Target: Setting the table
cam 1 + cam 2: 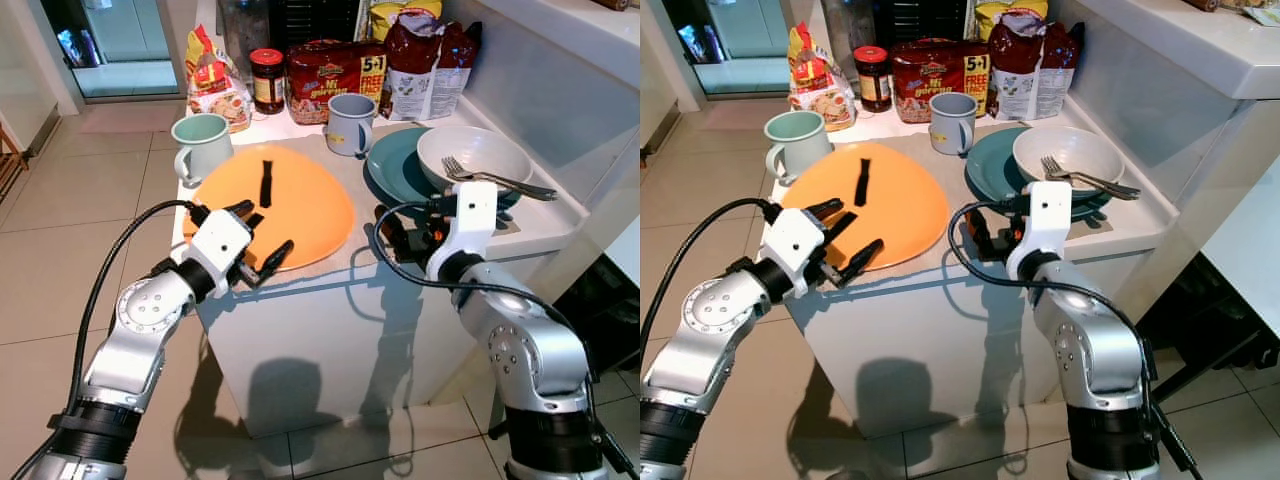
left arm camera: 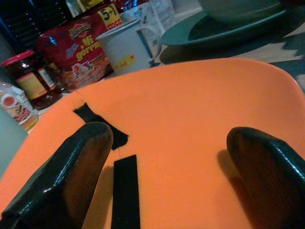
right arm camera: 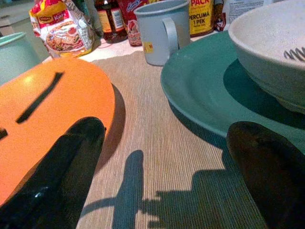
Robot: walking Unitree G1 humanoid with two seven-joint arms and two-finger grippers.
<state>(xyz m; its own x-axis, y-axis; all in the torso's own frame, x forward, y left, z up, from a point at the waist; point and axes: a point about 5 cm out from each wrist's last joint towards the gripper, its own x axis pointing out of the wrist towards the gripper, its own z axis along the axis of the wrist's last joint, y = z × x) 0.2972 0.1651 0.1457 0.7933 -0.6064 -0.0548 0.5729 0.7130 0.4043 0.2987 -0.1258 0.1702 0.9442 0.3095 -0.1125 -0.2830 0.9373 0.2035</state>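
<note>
— What is on the bench, from the left?

— A pale green mug (image 1: pixel 200 141) stands near the left edge. Beside it, an orange plate (image 1: pixel 290 205) lies at the front edge. The left pincer (image 1: pixel 258 240) is spread wide at the plate's near rim, gripping nothing.

— And further right?

— A grey mug (image 1: pixel 349 123), then a teal plate (image 1: pixel 392 166) carrying a white bowl (image 1: pixel 480 152) with a fork (image 1: pixel 497 179) in it. The right pincer (image 3: pixel 162 167), also released, hovers at the front edge by the teal plate.

Back of the surface (image 1: pixel 560 225) is cluttered: red snack bags (image 1: pixel 322 78), a dark jar (image 1: pixel 267 80), noodle packet (image 1: pixel 215 85).
</note>
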